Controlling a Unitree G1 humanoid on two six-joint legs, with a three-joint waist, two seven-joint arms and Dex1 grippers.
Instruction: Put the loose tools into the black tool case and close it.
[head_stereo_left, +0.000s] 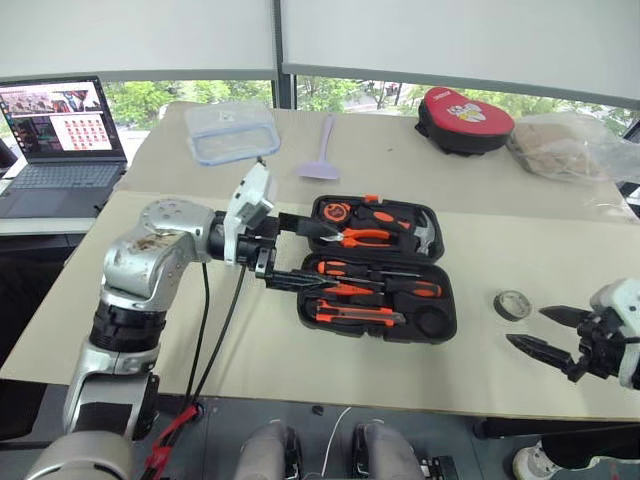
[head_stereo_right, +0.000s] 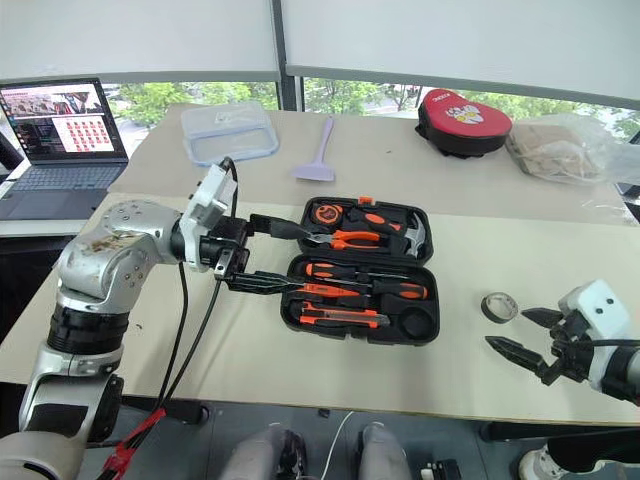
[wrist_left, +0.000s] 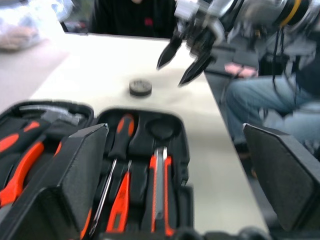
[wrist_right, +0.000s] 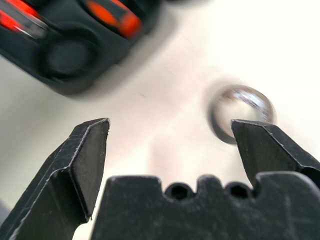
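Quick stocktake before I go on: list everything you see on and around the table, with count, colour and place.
tool case: one, black, open flat, mid table.
screwdrivers: several, orange-and-black, in the case's near half.
utility knife: one, orange-and-black, front slot of the case.
pliers: one, orange handles, far half of the case.
tape roll: one, grey, loose on the table right of the case.
spatula: one, lilac, far table.
lidded box: one, clear, far left.
round pouch: one, red-and-black, far right.
plastic bag: one, clear, right of the pouch.
laptop: one, open, far left.
left gripper: open, over the case's left edge.
right gripper: open, beside the tape roll.
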